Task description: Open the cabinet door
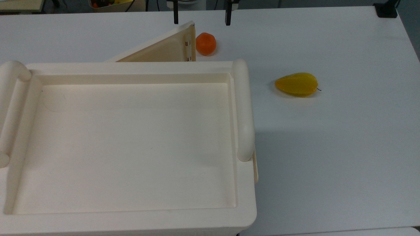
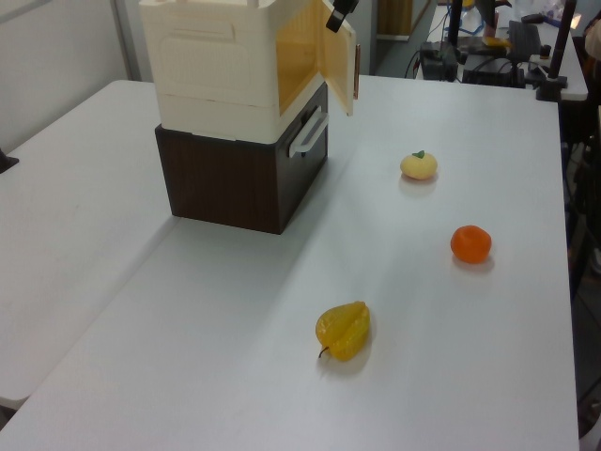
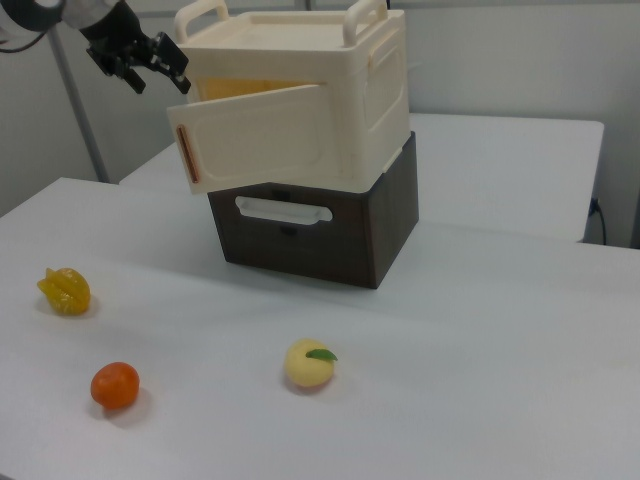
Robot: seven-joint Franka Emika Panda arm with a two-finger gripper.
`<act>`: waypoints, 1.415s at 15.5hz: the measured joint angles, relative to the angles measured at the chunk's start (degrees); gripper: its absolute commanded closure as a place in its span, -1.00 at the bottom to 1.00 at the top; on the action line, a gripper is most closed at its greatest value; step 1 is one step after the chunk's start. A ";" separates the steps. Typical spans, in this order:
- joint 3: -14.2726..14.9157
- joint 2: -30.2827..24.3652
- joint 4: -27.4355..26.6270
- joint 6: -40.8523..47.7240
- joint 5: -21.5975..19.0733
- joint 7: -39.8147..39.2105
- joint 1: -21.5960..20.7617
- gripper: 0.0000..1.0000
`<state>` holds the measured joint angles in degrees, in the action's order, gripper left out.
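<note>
White and broad, the surface [image 2: 188, 357] carries a cream cabinet [image 3: 350, 90] stacked on a dark brown box [image 3: 330, 225], with loose fruit spread in front: a yellow starfruit [image 2: 344, 330], an orange [image 2: 470, 243] and a pale peach [image 2: 418, 165]. The cabinet door [image 3: 262, 135] stands swung partway out from the cabinet front, hinged at the right view's right, so its free edge with the small brown marks points toward the right view's left and the yellowish interior shows behind it. In the top view the door appears as a wedge jutting past the tray-like top [image 1: 131, 144], its free edge just beside the orange. The end effector [image 3: 148, 62] hangs above and just beyond that free edge, apart from the panel, its fingers spread wide with nothing between them; in the top view the two dark fingertips [image 1: 176, 17] show at the frame's upper edge, one to each side of the door's free corner. Judging by this, the door is already well open and the fingers are spread to clear it rather than grip it.
</note>
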<state>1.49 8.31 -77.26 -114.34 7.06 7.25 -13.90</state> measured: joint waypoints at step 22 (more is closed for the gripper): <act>2.15 -1.77 -2.17 20.78 -0.80 -4.34 2.42 -1.00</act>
<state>3.65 6.53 -79.43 -93.56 6.26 2.91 -11.48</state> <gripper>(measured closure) 0.000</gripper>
